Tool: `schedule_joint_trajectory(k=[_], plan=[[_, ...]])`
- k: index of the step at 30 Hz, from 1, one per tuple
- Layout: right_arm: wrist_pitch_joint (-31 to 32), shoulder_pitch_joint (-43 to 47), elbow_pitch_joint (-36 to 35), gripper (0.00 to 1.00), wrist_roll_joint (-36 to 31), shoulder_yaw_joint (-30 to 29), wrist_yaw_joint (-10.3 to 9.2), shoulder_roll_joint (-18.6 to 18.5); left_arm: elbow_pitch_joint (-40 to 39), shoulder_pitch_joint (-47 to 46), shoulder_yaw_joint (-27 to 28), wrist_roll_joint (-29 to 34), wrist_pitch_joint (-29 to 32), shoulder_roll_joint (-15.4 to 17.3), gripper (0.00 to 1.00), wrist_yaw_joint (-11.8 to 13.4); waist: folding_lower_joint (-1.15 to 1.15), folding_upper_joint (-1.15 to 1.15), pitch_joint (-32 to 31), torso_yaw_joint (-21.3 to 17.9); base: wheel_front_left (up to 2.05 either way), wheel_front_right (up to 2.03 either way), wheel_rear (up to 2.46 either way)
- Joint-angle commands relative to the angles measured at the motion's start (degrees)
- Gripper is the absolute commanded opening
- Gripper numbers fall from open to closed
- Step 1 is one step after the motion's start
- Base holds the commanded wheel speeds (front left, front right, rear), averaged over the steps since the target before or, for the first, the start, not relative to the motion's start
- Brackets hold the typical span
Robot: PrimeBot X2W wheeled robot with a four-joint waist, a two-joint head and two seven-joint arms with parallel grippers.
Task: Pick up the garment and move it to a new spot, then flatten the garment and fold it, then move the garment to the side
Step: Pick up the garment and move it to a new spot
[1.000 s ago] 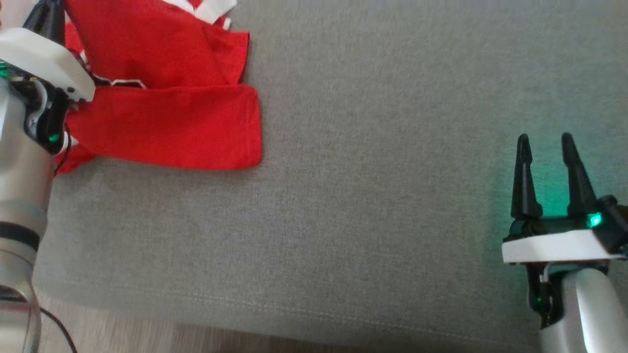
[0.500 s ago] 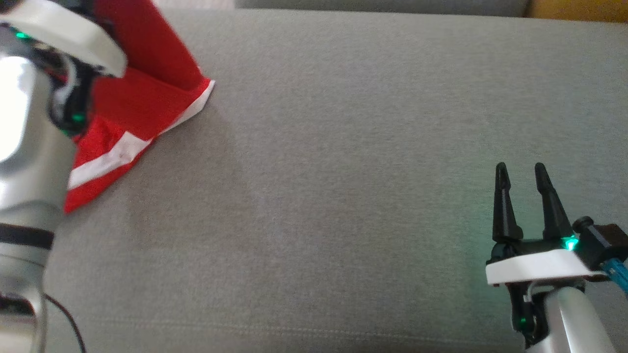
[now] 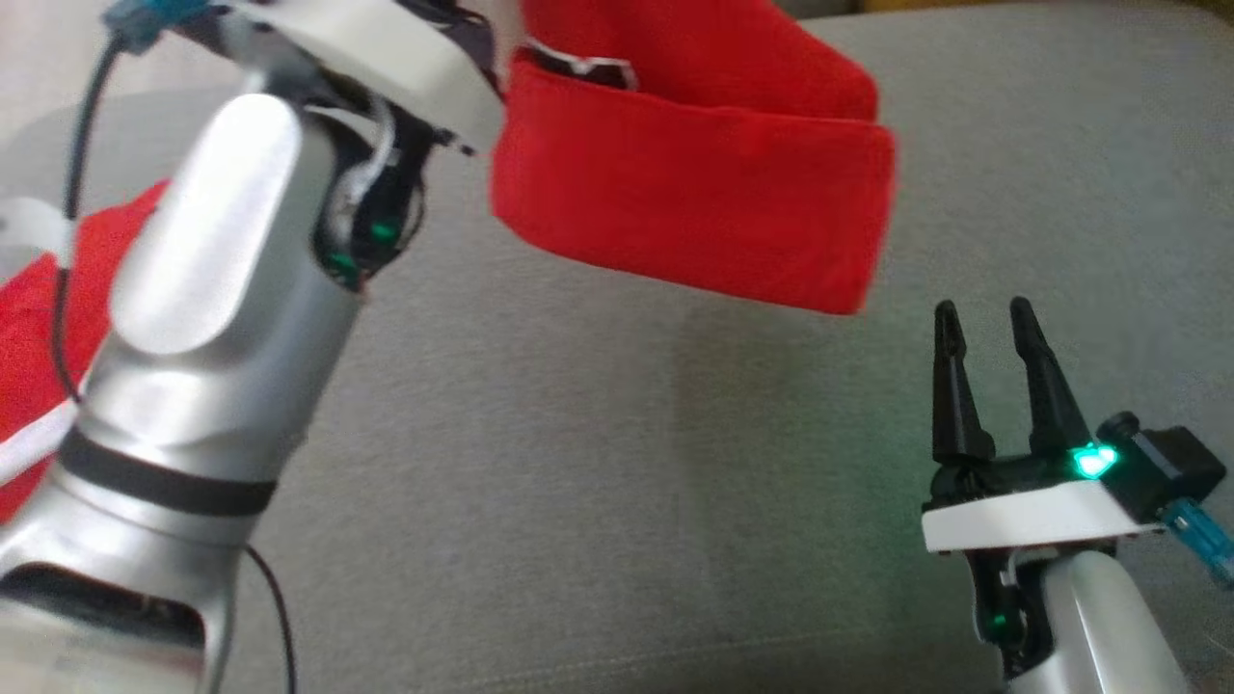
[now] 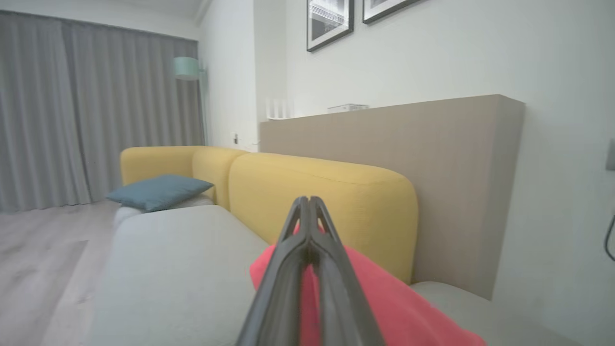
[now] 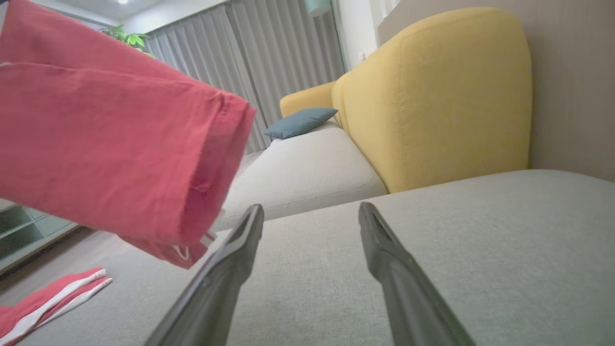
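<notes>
The left gripper is pinched tight on the red garment, which hangs doubled over in the air above the grey seat cushion. The right gripper hovers over the cushion's right side, fingers apart and empty.

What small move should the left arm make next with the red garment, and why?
Probably it should carry the garment over the bare middle of the seat and begin to lower it there. The left gripper is shut on the cloth, which hangs in the air above the seat. The right gripper stands open and apart from it, so it cannot help yet.
</notes>
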Motion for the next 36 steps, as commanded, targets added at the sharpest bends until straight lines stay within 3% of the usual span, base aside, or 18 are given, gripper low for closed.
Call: schedule_joint_trajectory(k=[1,6,7,8,14,21,28,36], plan=[[-0.62,-2.84,-2.25,1.00,0.48,1.65,0.23,-0.33,-2.04,-2.94,1.61,0.18,0.11,0.97,0.00,0.55,0.00,0.00,1.81,-3.11,0.00,0.00,0.00],[-0.62,-4.63,-3.32,1.00,1.92,2.94,0.23,-0.33,0.89,-1.79,-0.66,0.70,-0.15,-2.09,0.00,1.66,0.00,0.00,4.44,-8.04,0.00,0.00,0.00],[-0.62,-4.92,-3.53,1.00,2.20,3.21,0.23,-0.33,2.35,-1.40,-1.30,1.05,-0.38,-2.52,0.24,1.76,0.00,0.00,4.97,-8.90,0.00,0.00,0.00],[-0.62,-5.15,-3.73,1.00,2.51,3.43,0.23,-0.33,4.05,-0.97,-2.03,1.45,-0.62,-2.93,0.98,1.80,0.00,0.00,5.46,-9.62,0.00,0.00,0.00],[-0.62,-5.63,-4.31,1.00,3.32,4.09,0.23,-0.33,14.51,0.74,-6.12,4.18,-3.36,-3.80,1.00,0.56,0.00,0.00,7.27,-11.52,0.00,0.00,0.00],[-0.62,-4.34,-3.11,1.00,1.65,1.89,0.23,-0.33,17.84,1.83,-4.74,3.87,-7.39,-3.57,1.00,0.02,0.00,0.00,5.52,-7.01,0.00,0.00,0.00],[-0.62,-2.83,-0.95,1.00,-0.81,-0.52,0.23,-0.33,11.24,6.81,-0.16,5.11,-8.29,0.79,1.00,1.54,0.00,0.00,1.51,0.20,0.00,0.00,0.00],[-0.62,-0.72,1.69,1.00,-2.65,-2.74,0.23,-0.33,-2.30,24.07,7.52,6.67,-8.32,6.26,1.00,3.93,0.00,0.00,-3.03,7.74,0.00,0.00,0.00]])
